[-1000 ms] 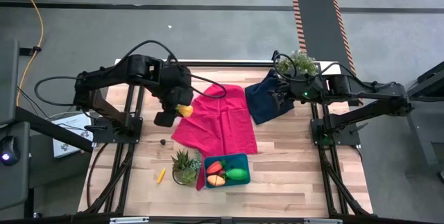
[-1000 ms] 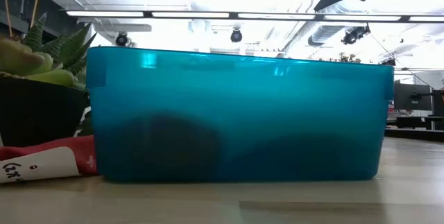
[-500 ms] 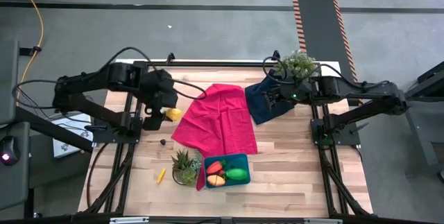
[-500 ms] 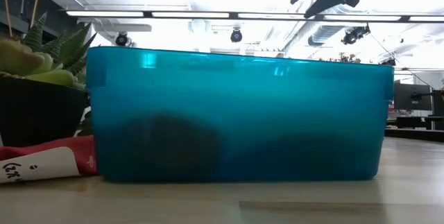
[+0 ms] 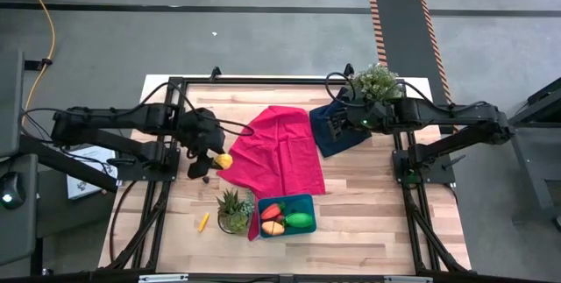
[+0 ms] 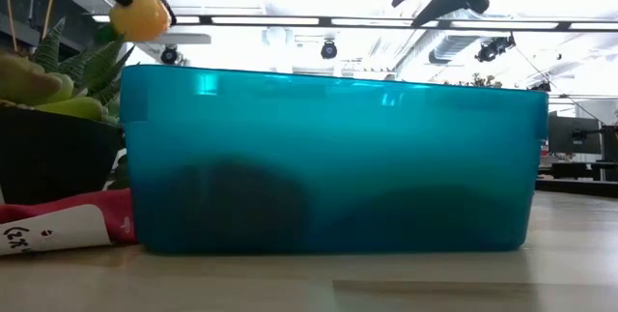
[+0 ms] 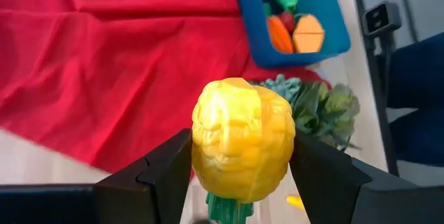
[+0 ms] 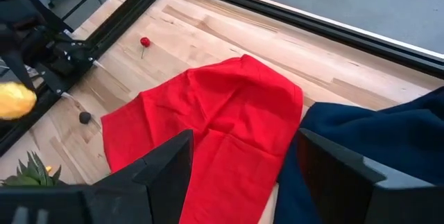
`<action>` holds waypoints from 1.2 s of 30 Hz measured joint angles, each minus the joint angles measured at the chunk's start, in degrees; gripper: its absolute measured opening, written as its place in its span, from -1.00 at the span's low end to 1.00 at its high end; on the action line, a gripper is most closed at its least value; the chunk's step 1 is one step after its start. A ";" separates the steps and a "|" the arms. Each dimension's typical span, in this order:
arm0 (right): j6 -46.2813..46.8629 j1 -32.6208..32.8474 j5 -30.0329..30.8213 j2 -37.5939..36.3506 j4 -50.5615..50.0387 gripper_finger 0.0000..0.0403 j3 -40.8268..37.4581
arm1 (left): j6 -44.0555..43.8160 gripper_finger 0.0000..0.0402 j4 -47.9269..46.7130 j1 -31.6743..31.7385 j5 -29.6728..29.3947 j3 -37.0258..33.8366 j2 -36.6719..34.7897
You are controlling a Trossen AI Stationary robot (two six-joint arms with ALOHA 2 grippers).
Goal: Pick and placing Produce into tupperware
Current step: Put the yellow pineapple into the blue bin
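Left gripper point(image 7: 239, 182) clamps yellow corn point(image 7: 242, 139) aloft, clear of red cloth point(image 5: 276, 152), for carrying to tupperware point(image 5: 307, 204).

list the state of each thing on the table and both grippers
left gripper: shut on the yellow corn, held above the table
right gripper: open, empty, over the navy cloth
blue container: open, holding carrot, green piece, orange piece
red cloth: spread, wrinkled
yellow stick: lying loose on the table
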 joint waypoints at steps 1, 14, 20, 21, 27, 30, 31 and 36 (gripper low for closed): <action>0.03 0.00 0.00 0.07 0.26 0.21 0.00 | -0.51 0.06 1.77 0.00 0.71 -0.72 -0.10; -2.51 0.02 -1.19 0.28 1.11 0.21 0.00 | -5.22 0.06 24.35 -6.71 -3.28 -1.80 0.77; -4.55 0.06 -4.92 0.28 1.10 0.21 0.00 | -8.80 0.06 26.86 -14.38 -11.56 -1.78 4.24; -4.97 0.12 -5.34 0.28 1.13 0.21 0.00 | -9.57 0.06 26.93 -15.50 -12.75 -1.78 5.07; -7.97 0.55 -7.04 0.28 1.09 0.21 0.00 | -13.89 0.06 27.22 -21.13 -18.20 0.87 11.13; -9.37 0.52 -8.36 0.28 1.08 0.21 0.00 | -14.55 0.06 27.14 -22.95 -20.39 3.88 14.73; -9.84 0.52 -8.53 0.28 1.05 0.21 0.00 | -14.56 0.06 27.17 -23.28 -21.06 5.11 16.06; -12.66 1.29 -9.99 0.28 0.69 0.21 0.02 | -14.64 0.06 24.33 -23.65 -22.16 11.28 23.04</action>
